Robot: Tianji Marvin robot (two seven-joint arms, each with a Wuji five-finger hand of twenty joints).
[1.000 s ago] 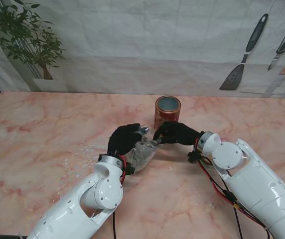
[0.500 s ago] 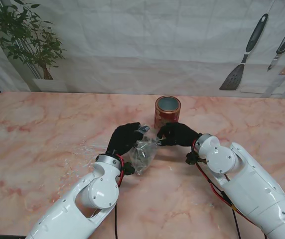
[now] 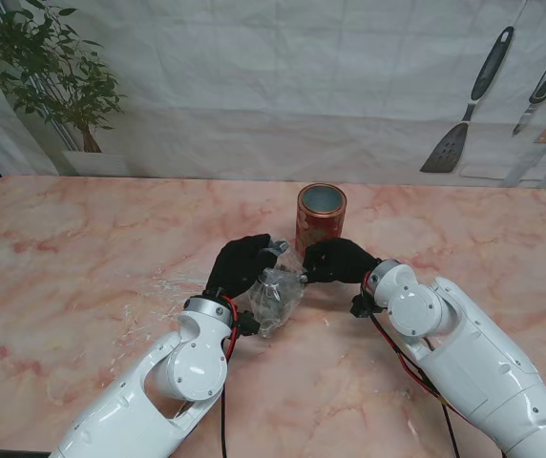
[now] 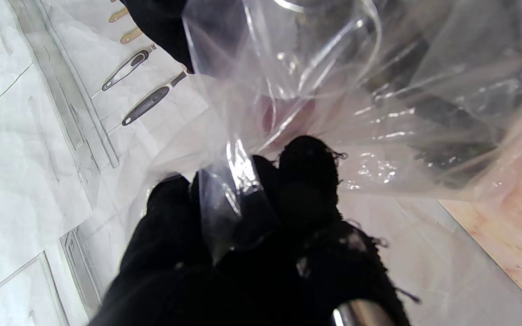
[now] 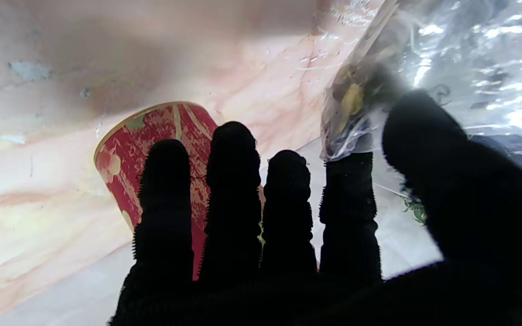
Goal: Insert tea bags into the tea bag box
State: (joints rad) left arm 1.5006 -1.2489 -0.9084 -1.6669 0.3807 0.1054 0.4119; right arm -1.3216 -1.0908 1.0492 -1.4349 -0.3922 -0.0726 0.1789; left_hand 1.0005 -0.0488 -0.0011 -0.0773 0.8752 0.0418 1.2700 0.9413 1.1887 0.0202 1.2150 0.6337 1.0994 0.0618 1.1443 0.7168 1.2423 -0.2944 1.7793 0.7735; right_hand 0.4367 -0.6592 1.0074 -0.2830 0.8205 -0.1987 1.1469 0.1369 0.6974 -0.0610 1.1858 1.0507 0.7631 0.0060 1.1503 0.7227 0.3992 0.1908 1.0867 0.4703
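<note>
A clear plastic bag (image 3: 275,296) hangs between my two black-gloved hands, just in front of the red round tea tin (image 3: 321,217), whose top is open. My left hand (image 3: 240,266) is shut on the bag's edge; in the left wrist view its fingers (image 4: 306,181) pinch a fold of the clear plastic bag (image 4: 356,90). My right hand (image 3: 338,259) pinches the bag's opposite corner. In the right wrist view the thumb (image 5: 428,145) and a finger (image 5: 349,181) close on the bag corner (image 5: 356,108), with the tin (image 5: 161,131) behind. Dark contents show dimly inside the bag.
A crumpled sheet of clear film (image 3: 163,291) lies on the pink marble table (image 3: 82,248) to my left. A potted plant (image 3: 58,86) is pictured on the backdrop at the far left. Kitchen utensils (image 3: 473,105) are pictured on the backdrop at the far right.
My right hand has slid left toward the bag and now touches its corner. The bag hangs at about the same height, bunched between the hands. The tin has not moved.
</note>
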